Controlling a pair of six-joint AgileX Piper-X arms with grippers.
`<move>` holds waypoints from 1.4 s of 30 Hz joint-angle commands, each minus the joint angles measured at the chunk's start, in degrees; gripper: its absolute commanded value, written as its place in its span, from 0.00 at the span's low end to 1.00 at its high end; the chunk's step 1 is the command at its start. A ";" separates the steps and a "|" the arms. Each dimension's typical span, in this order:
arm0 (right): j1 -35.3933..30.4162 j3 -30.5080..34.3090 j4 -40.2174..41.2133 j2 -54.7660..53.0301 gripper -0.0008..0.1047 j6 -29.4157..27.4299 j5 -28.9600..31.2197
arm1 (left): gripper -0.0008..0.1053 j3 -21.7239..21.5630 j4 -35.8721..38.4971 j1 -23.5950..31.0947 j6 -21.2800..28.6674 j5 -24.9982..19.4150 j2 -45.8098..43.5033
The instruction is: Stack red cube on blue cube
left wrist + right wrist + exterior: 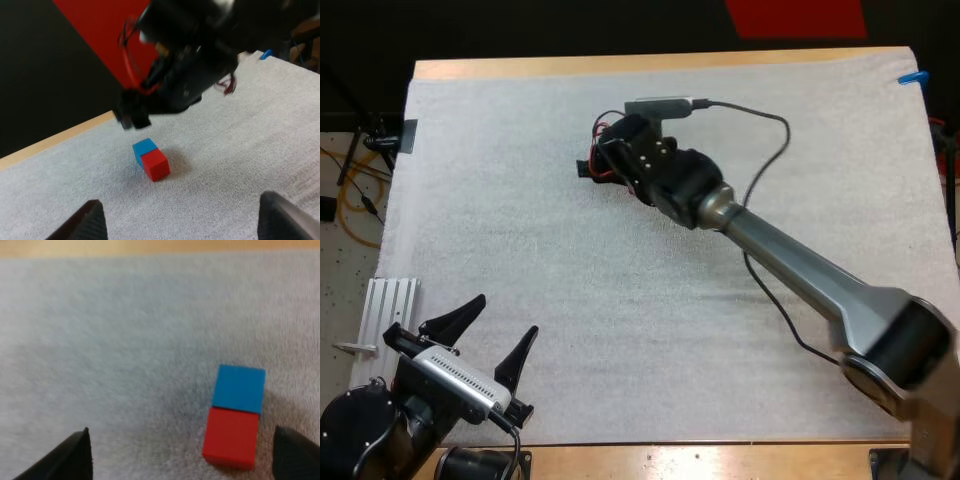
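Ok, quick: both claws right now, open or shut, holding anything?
Left claw: open, holding nothing.
Right claw: open, holding nothing, near the red cube and blue cube.

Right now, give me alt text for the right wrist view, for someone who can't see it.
A small red cube sits flush against a small blue cube on the white mat, side by side, not stacked. The right gripper hovers over them, its two black fingers open and clear of both cubes.

A solid red cube [231, 436] lay flat on the white mat [100, 340]. A solid blue cube [239, 388] of like size sat flush against one side, touching it. Neither was stacked on the other.
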 commanded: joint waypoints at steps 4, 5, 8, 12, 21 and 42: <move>-0.97 -3.40 2.83 4.75 0.68 0.78 0.80 | 0.60 -0.57 -0.47 -0.21 -0.13 -0.46 0.14; -1.41 -3.88 3.08 5.80 0.68 1.02 0.81 | 0.60 -0.57 -0.47 -0.21 -0.13 -0.46 0.14; -2.44 -4.51 3.68 7.48 0.68 1.56 0.44 | 0.60 -0.57 -0.47 -0.21 -0.13 -0.46 0.14; -4.02 -4.50 3.20 8.85 0.68 2.33 -2.72 | 0.60 -0.57 -0.47 -0.21 -0.13 -0.46 0.14; -4.73 -4.70 1.69 12.05 0.68 2.42 -6.02 | 0.60 -0.57 -0.47 -0.21 -0.13 -0.46 0.14; -4.73 -4.69 1.03 14.50 0.36 2.42 -6.75 | 0.60 -0.57 -0.47 -0.21 -0.13 -0.46 0.14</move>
